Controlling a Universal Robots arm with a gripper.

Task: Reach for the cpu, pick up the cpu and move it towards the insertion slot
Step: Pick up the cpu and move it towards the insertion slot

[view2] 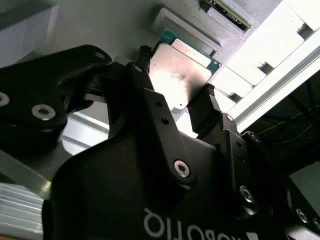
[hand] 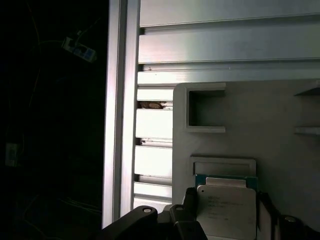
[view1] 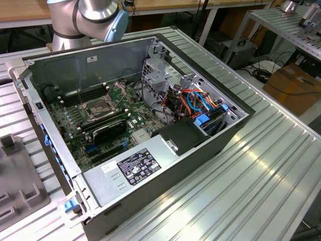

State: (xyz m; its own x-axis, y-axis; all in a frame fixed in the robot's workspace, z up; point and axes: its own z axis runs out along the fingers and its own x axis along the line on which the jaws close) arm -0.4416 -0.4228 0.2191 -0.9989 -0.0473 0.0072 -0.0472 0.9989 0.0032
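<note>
at the exterior view's left a grey moulded block [view1: 15, 191] is seen on the ribbed aluminium table [view1: 241, 165]. just to its right the open dark-grey metal computer case [view1: 215, 148] is laid on its side, with the silver and pale-blue robot arm [view1: 95, 15] seen behind its rear wall. inside the case, toward the exterior view's left, the insertion slot [view1: 100, 108], a square socket with a shiny metal frame and a dark centre, is found on the green board. whether its bracket is fully swung back cannot be told.

the cpu [hand: 226, 207], a thin square pale silver chip on a green base, is well apart from that socket: it is held above a shallow recess of a pale grey moulded tray [hand: 280, 125]. in the second wrist view the black two-finger gripper [view2: 176, 80] is closed onto the chip, one finger set against each of two opposite edges. the chip is raised off its recess.

the step in hand is judged to be the pick-up. it is done well if the chip is held by its edges only, with pressure kept modest so the thin base is not bowed. a straight, level lift is called for, so that no corner is caught on the tray lip and the chip is not twisted between the pads.
</note>
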